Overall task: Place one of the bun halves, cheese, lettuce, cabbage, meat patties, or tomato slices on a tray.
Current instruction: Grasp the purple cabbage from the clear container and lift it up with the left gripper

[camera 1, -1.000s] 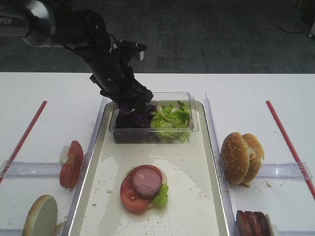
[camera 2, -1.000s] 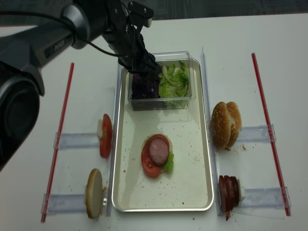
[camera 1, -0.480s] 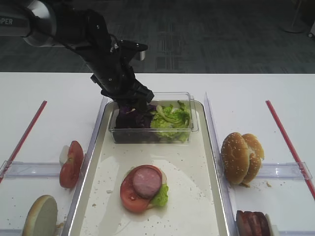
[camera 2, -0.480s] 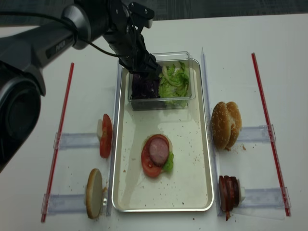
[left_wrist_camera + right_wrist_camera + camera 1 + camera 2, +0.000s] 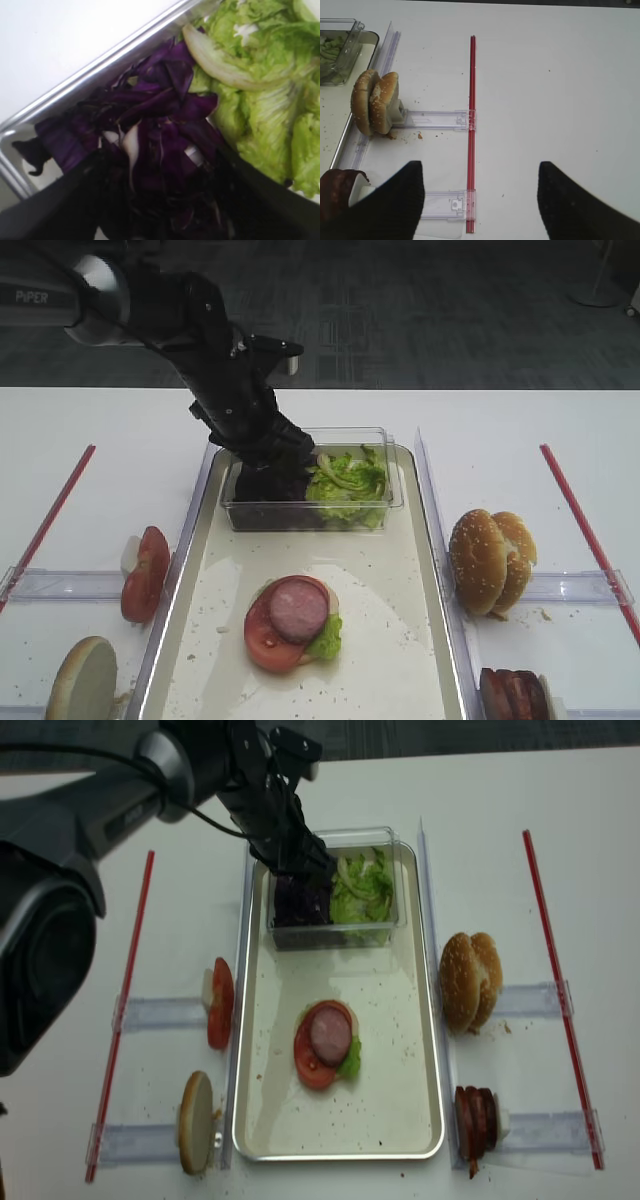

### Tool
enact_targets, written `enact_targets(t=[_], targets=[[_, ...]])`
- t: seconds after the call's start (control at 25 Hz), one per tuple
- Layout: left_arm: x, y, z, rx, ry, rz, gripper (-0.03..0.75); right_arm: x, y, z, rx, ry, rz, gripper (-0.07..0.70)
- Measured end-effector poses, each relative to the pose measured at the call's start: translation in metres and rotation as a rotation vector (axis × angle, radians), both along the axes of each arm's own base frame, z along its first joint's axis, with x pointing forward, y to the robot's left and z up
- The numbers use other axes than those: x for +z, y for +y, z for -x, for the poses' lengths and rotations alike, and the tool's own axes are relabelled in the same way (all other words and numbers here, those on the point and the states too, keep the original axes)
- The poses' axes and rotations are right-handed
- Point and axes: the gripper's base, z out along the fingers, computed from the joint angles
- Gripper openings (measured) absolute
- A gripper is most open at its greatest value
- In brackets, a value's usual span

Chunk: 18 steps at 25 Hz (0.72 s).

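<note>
At the far end of the tray [image 5: 190, 570], inside the clear plastic box [image 5: 390, 495], the cabbage [image 5: 155, 135] lay in a loose purple clump filling the left half, with the lettuce [image 5: 348, 480] touching it on the right. The left gripper [image 5: 160, 190] was lowered into that clump, its two dark fingers [image 5: 60, 195] closed on a bunch of the shreds. Only the left wrist view showed this grip; in both exterior views the arm hid the fingertips and most of the cabbage.

On the tray floor nearer the camera, a meat patty [image 5: 298, 608] rested on a tomato slice [image 5: 262, 640] with a green leaf at the right edge. Left of the tray stood upright tomato slices [image 5: 143, 573] and one bun half [image 5: 82, 680]; right of it, two bun halves [image 5: 490, 560] stood together, with more meat patties [image 5: 515, 695] nearer.

The right wrist view alone showed the right gripper [image 5: 480, 200], jaws wide apart and holding nothing, above bare table beside a red strip [image 5: 471, 125].
</note>
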Motion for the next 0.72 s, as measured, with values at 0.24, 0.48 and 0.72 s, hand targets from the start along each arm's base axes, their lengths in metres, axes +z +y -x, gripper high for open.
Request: enact_targets(t=[0.24, 0.48, 0.72], targets=[[-0.012, -0.001, -0.003, 0.001, 0.015, -0.006, 0.4, 0.0, 0.0, 0.0, 0.002, 0.0, 0.003, 0.508], [-0.02, -0.004, -0.006, 0.005, 0.014, 0.001, 0.396, 0.0, 0.0, 0.0, 0.002, 0.0, 0.003, 0.508], [-0.021, -0.004, -0.007, 0.004, 0.004, 0.002, 0.365, 0.0, 0.0, 0.0, 0.002, 0.0, 0.003, 0.507]])
